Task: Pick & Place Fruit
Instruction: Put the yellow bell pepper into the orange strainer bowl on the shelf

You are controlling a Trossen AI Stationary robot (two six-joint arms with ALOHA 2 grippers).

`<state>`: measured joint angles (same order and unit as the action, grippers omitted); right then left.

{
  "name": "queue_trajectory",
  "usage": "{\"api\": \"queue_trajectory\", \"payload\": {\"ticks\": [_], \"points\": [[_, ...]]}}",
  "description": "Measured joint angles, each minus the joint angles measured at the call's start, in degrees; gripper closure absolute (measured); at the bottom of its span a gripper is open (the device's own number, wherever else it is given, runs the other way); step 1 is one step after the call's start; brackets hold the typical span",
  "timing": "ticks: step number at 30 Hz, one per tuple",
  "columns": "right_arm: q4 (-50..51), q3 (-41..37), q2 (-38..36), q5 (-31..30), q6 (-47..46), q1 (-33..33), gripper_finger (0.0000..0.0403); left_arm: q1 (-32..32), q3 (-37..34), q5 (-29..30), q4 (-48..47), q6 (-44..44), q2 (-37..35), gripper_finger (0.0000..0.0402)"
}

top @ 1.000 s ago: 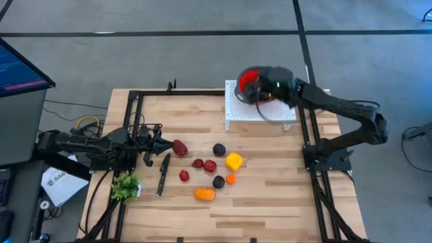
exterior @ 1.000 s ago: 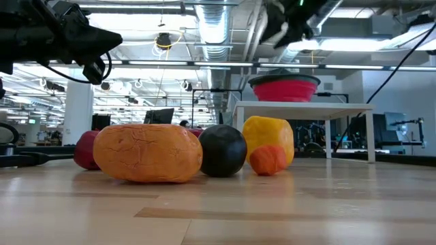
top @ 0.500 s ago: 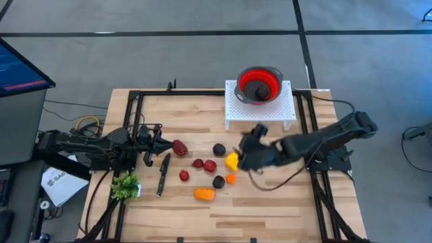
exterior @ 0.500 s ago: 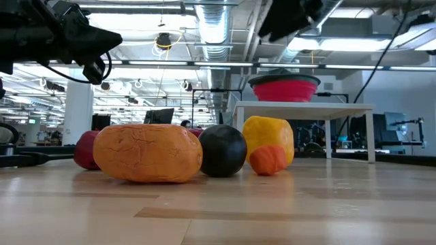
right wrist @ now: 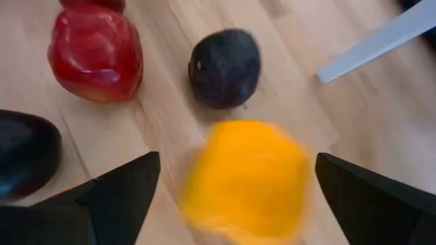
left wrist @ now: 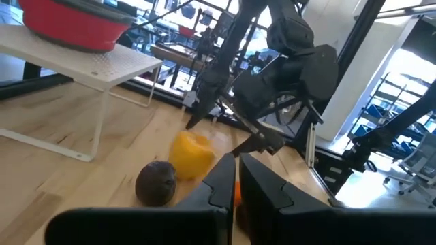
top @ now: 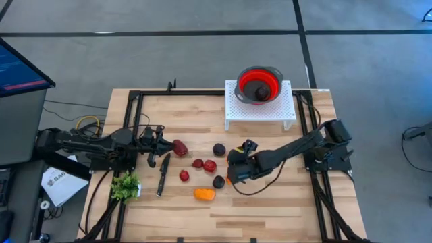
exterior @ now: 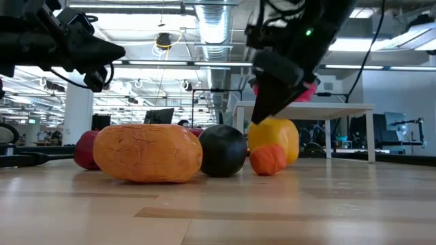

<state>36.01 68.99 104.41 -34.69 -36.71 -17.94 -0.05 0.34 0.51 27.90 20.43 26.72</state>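
The right claw hangs spread wide over the yellow fruit on the counter beside a dark plum; it looks light, stiff and slick, best pinched across its middle.

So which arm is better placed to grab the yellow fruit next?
Right: its end effector hangs open directly over the yellow fruit, while the left end effector sits near the table's left edge.

You have bare bench at lower right; fruit crowds the right end effector at centre.
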Motion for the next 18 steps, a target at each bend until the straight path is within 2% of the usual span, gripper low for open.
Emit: {"api": "queue_trajectory", "payload": {"ticks": [4,11,14,18], "points": [[0.09,0.04,-0.12,3.18,-0.63,0.54,0.0009,0.01,0.0,-0.02,0.15,0.0,0.5,0.0384],[0.6,0.02,-0.1,3.73,-3.66,1.15,0.0034,0.0,0.0,-0.02,0.52,0.87,0.46,0.0384],[-1.22,0.01,-0.39,3.08,-3.66,0.92,0.004,0.01,0.0,-0.04,0.57,0.88,0.46,0.0384],[-2.21,0.09,-3.02,-0.69,-5.27,-0.76,0.0043,0.01,0.0,-0.04,0.64,0.9,0.46,0.0384]]}}
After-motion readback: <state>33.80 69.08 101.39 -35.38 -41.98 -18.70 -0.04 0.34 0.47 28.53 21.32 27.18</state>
